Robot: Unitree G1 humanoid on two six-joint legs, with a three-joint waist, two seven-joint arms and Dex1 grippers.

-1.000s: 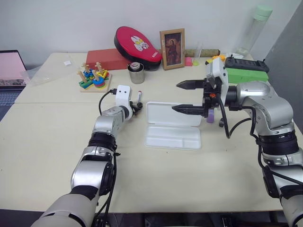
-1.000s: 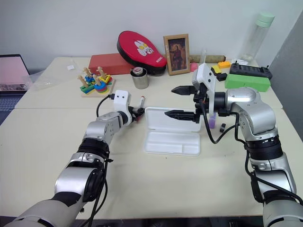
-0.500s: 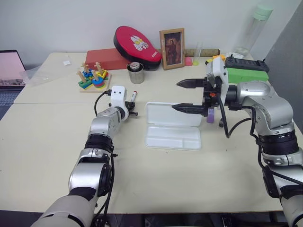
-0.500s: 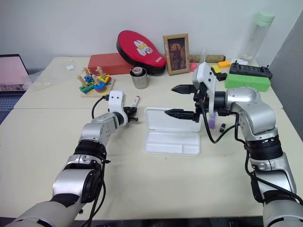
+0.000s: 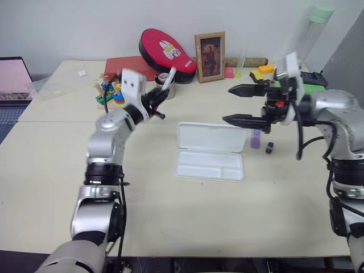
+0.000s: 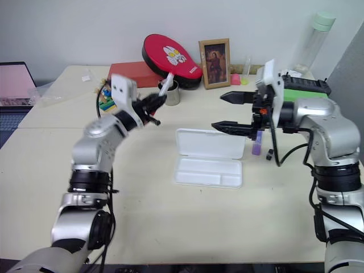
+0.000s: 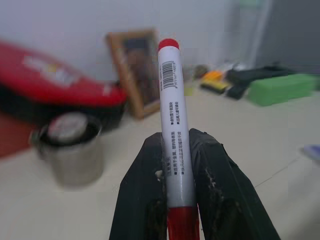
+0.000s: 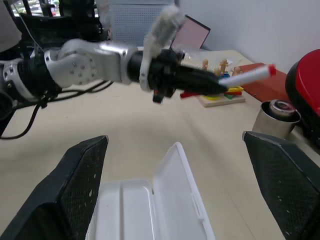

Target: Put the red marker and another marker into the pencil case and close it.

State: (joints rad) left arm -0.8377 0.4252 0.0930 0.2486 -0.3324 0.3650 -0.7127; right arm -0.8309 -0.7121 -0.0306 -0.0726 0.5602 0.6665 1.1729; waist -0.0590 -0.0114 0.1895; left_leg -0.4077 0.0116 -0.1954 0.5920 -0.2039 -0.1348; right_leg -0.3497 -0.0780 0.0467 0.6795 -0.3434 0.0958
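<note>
One marker, the red marker [image 7: 172, 130], is now leaving the surface: the left gripper [image 5: 157, 99], jaws clamped on it, is lifting it left of the open pencil case [image 5: 207, 151]. Beside the case's right edge, the purple marker [image 5: 255, 138] is waiting under the wide-open right gripper [image 5: 239, 104].

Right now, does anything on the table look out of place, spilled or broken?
Nothing stands out. The case lies open and empty, the purple marker and a small black piece lie just beside it, and the left gripper holds the red marker above the table. Nothing looks spilled or damaged.
</note>
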